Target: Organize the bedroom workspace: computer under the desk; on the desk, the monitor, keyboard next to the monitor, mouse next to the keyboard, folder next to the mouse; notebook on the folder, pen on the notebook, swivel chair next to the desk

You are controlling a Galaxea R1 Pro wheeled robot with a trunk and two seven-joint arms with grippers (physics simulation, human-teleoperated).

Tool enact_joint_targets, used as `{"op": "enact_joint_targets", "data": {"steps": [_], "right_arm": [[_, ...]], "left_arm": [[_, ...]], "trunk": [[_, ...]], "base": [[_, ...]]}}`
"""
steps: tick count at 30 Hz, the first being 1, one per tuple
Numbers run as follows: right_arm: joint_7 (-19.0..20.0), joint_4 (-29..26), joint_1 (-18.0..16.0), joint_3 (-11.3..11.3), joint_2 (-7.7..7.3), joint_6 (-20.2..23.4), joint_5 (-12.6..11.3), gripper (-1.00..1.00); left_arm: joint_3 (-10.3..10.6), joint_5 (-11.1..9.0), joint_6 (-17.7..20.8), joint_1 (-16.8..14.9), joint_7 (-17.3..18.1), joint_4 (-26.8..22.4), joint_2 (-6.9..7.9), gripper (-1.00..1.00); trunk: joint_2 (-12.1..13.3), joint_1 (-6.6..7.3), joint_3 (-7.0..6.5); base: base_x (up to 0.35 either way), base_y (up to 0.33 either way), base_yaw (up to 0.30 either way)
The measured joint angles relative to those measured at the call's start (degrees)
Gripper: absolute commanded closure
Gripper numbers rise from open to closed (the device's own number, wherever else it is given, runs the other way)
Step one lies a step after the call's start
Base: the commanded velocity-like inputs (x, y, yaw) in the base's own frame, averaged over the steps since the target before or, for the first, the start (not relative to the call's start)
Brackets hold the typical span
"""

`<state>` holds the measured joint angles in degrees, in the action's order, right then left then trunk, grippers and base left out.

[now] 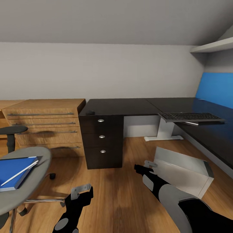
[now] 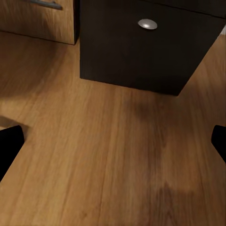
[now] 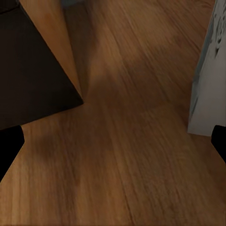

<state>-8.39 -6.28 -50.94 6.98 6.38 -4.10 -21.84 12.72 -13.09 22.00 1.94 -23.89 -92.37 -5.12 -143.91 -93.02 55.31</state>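
Both grippers, left (image 1: 81,191) and right (image 1: 144,168), hang spread wide over wood floor (image 2: 113,160); computer (image 1: 183,171) lies just right of the right gripper, folder (image 1: 14,171) with pen (image 1: 19,173) left, keyboard (image 1: 191,116) on desk (image 1: 129,106) beyond.

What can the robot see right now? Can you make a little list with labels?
room: bedroom with wooden floor
desk: black top, drawer unit below
keyboard: on the desk, overhanging its edge
mouse: on the desk corner above the drawers
computer: lying tilted on the floor beside the desk
swivel chair: folder on its seat, pen on top
left claw: open, empty
right claw: open, empty
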Motion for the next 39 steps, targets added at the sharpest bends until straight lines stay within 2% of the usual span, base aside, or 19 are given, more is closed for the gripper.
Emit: {"op": "enact_joint_targets", "data": {"steps": [3, 14, 26, 33, 39], "right_arm": [[0.0, 0.0, 0.0, 0.0, -0.01, 0.0, 0.0, -1.0], [-0.5, 0.0, 0.0, 0.0, -0.13, 0.2, 0.1, -1.0], [-4.9, 0.0, 0.0, 0.0, -0.35, 0.4, 0.1, -1.0], [-5.5, 0.0, 0.0, 0.1, -0.52, 0.5, 0.1, -1.0], [-8.2, -0.1, 0.0, 0.0, -1.51, 0.5, 0.1, -1.0]], "left_arm": [[0.0, -0.1, 0.0, 0.0, 0.0, -0.2, -0.1, -1.0], [-0.2, -0.2, 0.0, 0.0, 0.0, -0.3, -0.19, -1.0], [0.0, -0.2, 0.0, 0.0, -3.0, -0.3, -0.25, -1.0], [0.0, -0.2, 0.1, 0.0, -3.6, -0.4, -0.25, -1.0], [0.1, -0.2, 1.9, 0.0, -3.7, -0.4, -0.25, -1.0]], "trunk": [[0.0, 0.0, 0.0], [-0.1, -0.29, 2.43], [-0.3, -0.6, 5.09], [-0.4, -0.78, 6.64], [-0.5, -0.93, 7.97]], "base": [[0.003, 0.0, 0.0], [0.0, 0.0, 0.0], [0.0, 0.0, 0.0], [0.0, 0.0, 0.0], [0.0, 0.0, 0.0]]}}
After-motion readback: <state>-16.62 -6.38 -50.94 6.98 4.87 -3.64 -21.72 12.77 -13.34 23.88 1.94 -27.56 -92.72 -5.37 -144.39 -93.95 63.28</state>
